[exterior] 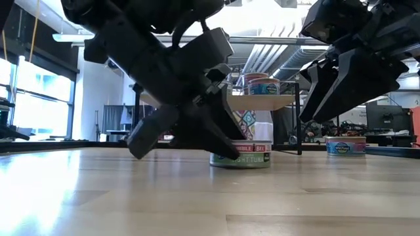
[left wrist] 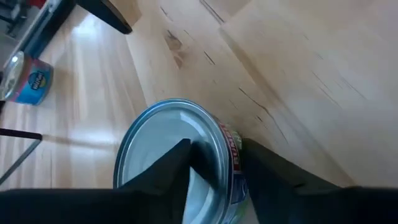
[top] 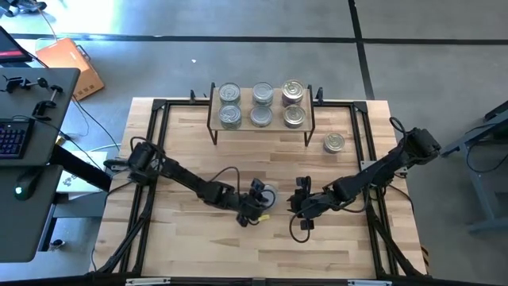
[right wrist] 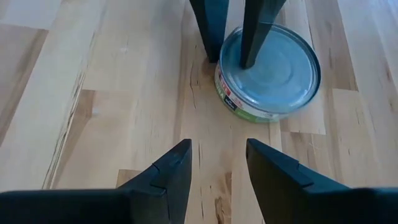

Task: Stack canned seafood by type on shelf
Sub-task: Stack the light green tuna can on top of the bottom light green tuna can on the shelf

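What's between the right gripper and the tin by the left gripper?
Only bare tabletop, per the right wrist view: right gripper, then wood, then the tin.

Both arms are black throughout, built of slim straight links joined by bulkier rounded joint housings. The left arm (top: pixel 182 181) carries a thin black cable that loops free above its forearm and runs toward the wrist. The right arm (top: pixel 373 176) has a similar black cable curling in a loop under its wrist, at 6 o'clock from it. The left pincer (left wrist: pixel 214 177) has two flat matte-black fingers (left wrist: pixel 163 177) with angular, wedge-cut tips. The right pincer (right wrist: pixel 217 163) shows the same dark tapered fingers (right wrist: pixel 168 171), plain and unmarked.
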You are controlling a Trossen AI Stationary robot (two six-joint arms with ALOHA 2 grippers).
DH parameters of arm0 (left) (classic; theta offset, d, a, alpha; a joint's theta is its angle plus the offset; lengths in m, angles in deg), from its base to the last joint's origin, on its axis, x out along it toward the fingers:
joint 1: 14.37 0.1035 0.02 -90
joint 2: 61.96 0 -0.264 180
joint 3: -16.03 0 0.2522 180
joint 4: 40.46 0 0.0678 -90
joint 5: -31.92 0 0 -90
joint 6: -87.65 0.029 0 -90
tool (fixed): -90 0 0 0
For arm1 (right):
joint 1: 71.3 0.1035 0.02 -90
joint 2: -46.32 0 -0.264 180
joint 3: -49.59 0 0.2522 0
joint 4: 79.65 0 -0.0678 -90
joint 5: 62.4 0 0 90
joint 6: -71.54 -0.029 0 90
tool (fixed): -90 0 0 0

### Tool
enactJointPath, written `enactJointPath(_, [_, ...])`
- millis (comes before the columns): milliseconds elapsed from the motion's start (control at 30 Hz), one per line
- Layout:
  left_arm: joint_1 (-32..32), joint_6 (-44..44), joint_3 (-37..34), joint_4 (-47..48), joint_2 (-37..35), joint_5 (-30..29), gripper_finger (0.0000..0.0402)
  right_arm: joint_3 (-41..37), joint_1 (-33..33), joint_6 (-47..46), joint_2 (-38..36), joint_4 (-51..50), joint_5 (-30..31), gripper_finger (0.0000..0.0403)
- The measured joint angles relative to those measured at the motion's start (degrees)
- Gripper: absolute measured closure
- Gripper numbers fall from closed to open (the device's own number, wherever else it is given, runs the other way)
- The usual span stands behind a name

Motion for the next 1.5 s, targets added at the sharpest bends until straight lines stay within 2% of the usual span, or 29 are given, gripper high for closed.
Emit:
enactJointPath(233, [-0.04, -0.01, 0.18, -1.4, 2.43, -1.54, 0.0373, 0.0, 0.01, 0.11, 0.0, 0.07, 0.07, 0.0256])
enactJointPath(333, [-0.06, -0.03, 0.2, -1.91, 2.85, -2.32, 0.0394, 0.0, 0.01, 0.11, 0.0, 0.0, 0.13, 0.0256])
enactJointPath(700, [-3.15, 4.41, -0.21, -6.38, 3.18, -9.64, 0.0401, 0.0, 0.01, 0.11, 0.0, -0.02, 0.11, 0.0256])
enactJointPath(1500, [-5.31, 6.01, -0.38, -5.53, -1.31, -13.26, 0.0401, 0.0, -0.01, 0.31, 0.0, -0.09, 0.22, 0.0256])
